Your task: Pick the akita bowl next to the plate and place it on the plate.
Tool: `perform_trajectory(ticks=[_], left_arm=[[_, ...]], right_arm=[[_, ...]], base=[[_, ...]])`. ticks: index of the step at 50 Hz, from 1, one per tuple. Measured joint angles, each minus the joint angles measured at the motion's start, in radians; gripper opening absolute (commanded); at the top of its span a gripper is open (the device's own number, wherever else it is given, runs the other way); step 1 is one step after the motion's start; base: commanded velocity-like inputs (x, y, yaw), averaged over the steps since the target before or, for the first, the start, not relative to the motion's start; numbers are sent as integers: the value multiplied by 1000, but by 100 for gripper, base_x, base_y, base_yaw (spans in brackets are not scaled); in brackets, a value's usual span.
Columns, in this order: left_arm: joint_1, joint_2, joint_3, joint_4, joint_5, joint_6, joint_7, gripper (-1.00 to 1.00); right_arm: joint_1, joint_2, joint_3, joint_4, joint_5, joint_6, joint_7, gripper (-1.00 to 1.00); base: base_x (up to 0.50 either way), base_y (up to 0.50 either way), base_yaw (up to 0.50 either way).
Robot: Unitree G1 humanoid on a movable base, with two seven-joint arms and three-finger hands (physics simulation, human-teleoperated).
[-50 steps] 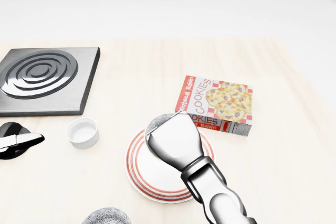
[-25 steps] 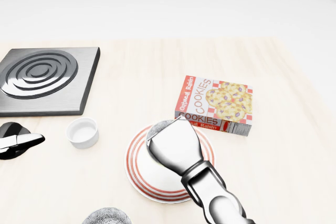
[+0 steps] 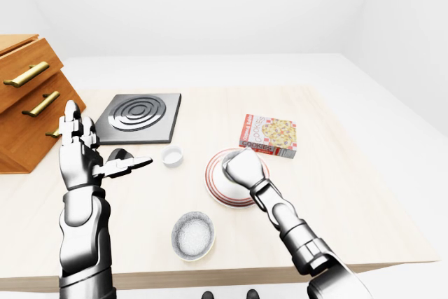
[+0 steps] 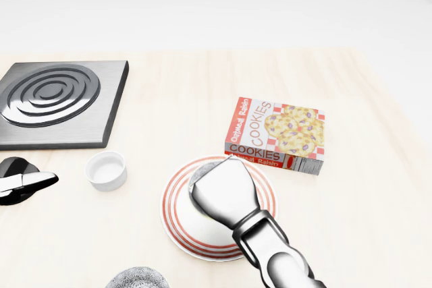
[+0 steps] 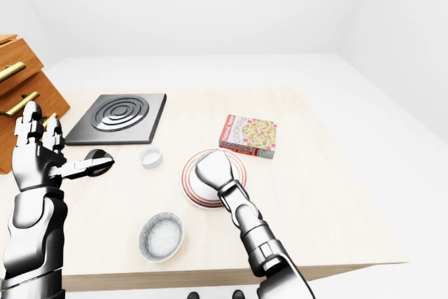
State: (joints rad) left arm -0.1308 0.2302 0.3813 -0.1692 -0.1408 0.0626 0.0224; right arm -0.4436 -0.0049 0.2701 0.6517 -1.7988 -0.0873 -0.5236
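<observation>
Nearest, at the bottom of the left-eye view, a second speckled bowl [image 3: 192, 234] is seen on the tabletop [image 4: 364, 187], well apart from the plate and untouched. It looks much like the task's bowl, so the wrong one could be taken if a regrasp were needed.

Just beyond it, the right hand [image 4: 226, 190] is held over the red-ringed plate [image 4: 177, 220]. Only a grey sliver of the akita bowl [image 4: 200, 167] is shown, at the hand's upper left edge, inside the plate's rim. The fingers are hidden beneath the back of the hand, so it cannot be told whether they are clamped on the bowl or parted. Nor can it be told whether the bowl is resting on the plate or held just above it.

The chief risk is judged to lie there. If the bowl were released while raised or tilted, it could be tipped, rolled off the rim or set down off-centre. If the hand were lifted with a finger inside the bowl, the bowl could be dragged away with it and the plate shifted.

To the left, a small white cup [image 4: 106, 169] stands near the plate, and a sideways withdrawal could knock it. The cookie box [image 4: 278, 135] lies just beyond the plate, close enough to be nudged by a forward sweep.

Farther left, the left hand [image 3: 77, 150] is raised with its fingers spread, holding nothing, above a black object [image 4: 17, 166]. The burner plate [image 4: 54, 99] and wooden drawers [image 3: 28, 96] lie farthest off, and no risk to them is expected.
</observation>
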Motion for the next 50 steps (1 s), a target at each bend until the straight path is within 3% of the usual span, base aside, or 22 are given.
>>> perform_trajectory(ticks=[50], left_arm=[[0, -2, -4, 5, 1, -6, -1, 100]], right_arm=[[-34, 8, 4, 123, 36, 0, 0, -100]], base=[[0, 0, 0]])
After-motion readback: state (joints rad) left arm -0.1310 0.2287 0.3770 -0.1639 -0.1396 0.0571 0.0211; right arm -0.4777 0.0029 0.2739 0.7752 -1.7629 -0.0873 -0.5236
